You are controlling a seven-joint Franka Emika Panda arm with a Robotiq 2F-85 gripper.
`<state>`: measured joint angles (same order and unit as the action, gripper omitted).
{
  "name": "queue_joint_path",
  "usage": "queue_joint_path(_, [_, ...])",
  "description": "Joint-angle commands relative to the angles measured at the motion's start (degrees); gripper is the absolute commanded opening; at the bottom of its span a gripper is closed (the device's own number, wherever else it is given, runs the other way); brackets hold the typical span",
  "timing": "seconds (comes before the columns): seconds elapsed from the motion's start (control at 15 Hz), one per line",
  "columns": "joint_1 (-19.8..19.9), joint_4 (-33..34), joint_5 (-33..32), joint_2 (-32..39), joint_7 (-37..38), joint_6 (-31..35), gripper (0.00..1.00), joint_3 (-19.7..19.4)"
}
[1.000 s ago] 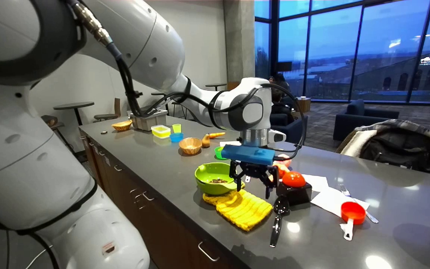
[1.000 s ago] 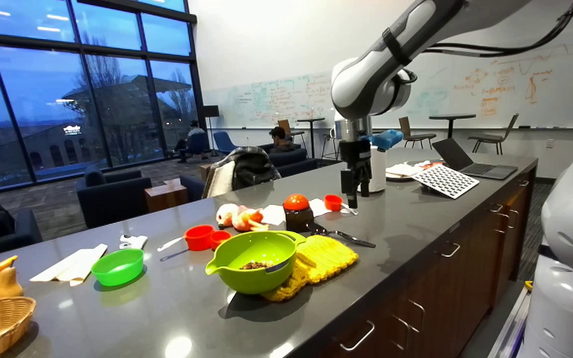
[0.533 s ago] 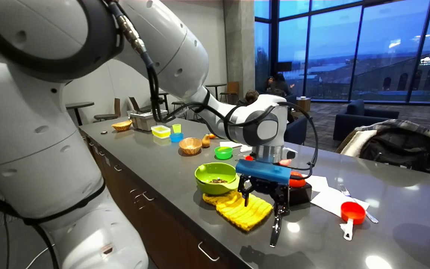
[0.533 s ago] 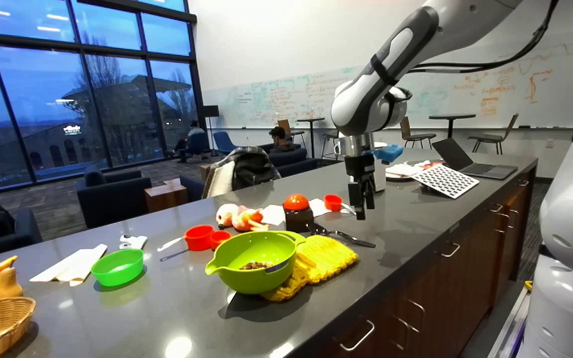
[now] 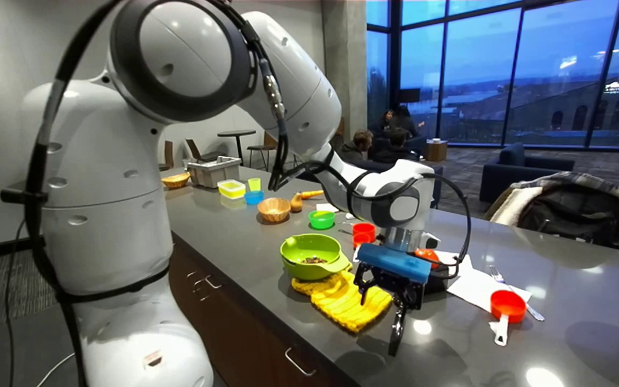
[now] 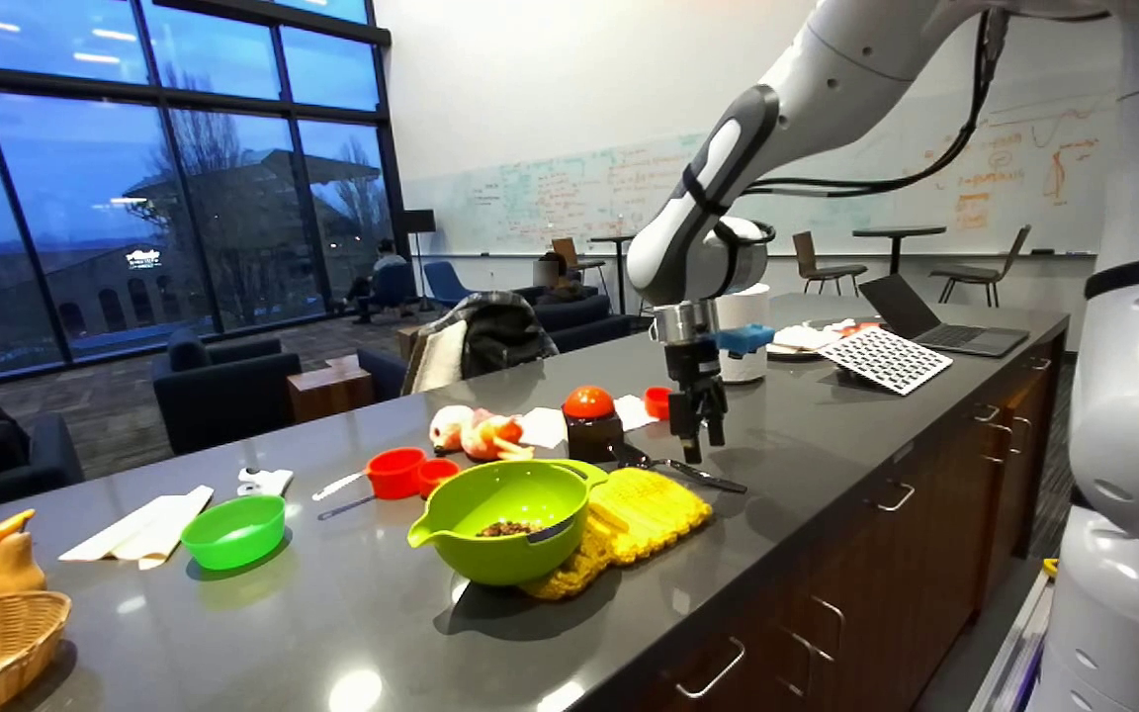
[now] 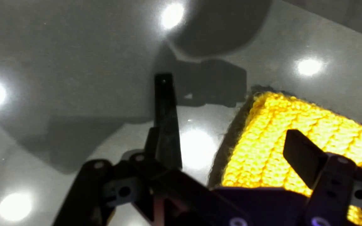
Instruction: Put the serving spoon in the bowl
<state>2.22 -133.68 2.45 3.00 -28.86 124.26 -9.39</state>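
A dark grey countertop (image 6: 332,603) is running through the room, with wooden cabinets (image 6: 911,569) standing beneath it. A white-and-grey robot arm (image 5: 299,91) is arching over it, its wrist pointing downward. Farther along, an open laptop (image 6: 970,338) is resting on the counter.

A lime-green mixing bowl (image 6: 490,562) is standing upright, its pouring lip and handle showing. A yellow knitted cloth (image 6: 649,514) is showing right beside it; whether the bowl's base is overlapping the cloth, I cannot tell.

The gripper (image 7: 225,135) is hovering low, its fingers spread wide. In the wrist view, one finger is showing over the cloth and its mate is showing beside the handle of the black serving spoon (image 7: 165,103); I cannot tell whether those two are touching.

The spoon is lying on the counter, outside the bowl, with the cloth filling the space between them. Its handle, pierced near the tip, is pointing toward the cabinet side. A small green dish (image 6: 233,554) is standing past the bowl, on the side away from the spoon. A black holder (image 6: 593,440) topped with an orange-red dome (image 6: 589,400) is sitting just beside the spoon's scoop end. A red measuring cup (image 5: 511,317) is resting across the spoon from the cloth. Brown pieces (image 6: 510,528) are lying in the bottom of the bowl.
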Motion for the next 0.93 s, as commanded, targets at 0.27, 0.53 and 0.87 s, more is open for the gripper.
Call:
queue_joint_path(0.27, [1.92,1.78,-0.2,2.61,0.3,-0.14,1.0,2.34])
queue_joint_path(0.53, [2.66,3.85,-0.47,3.95,-0.81,-1.95,1.0,2.62])
queue_joint_path(0.87, [3.91,7.79,0.38,5.71,-2.27,-3.94,1.0,3.09])
